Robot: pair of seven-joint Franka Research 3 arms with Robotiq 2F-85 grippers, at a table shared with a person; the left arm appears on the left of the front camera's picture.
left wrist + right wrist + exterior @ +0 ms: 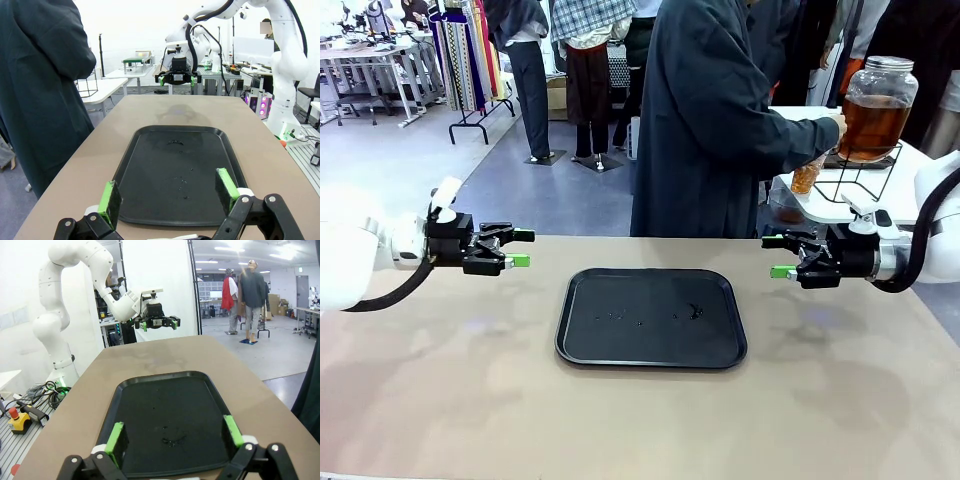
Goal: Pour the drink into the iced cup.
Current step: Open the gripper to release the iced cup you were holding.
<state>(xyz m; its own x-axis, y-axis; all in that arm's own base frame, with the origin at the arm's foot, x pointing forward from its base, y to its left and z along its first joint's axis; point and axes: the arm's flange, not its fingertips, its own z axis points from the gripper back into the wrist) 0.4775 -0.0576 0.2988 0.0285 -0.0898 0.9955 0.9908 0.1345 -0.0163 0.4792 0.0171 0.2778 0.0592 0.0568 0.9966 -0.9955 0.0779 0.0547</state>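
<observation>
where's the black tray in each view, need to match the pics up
Front view: the black tray lies mid-table, between the two open grippers.
Left wrist view: the tray runs lengthwise ahead of the left gripper.
Right wrist view: the tray runs ahead of the right gripper.
Shared landmark: the droplets on the tray.

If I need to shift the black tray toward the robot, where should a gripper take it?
Grip the raised rim of the black tray at one short end, coming in level from the side. The tray lies flat, so only its upturned lip offers a pinch. The left gripper and right gripper are both open and already face those ends.
</observation>
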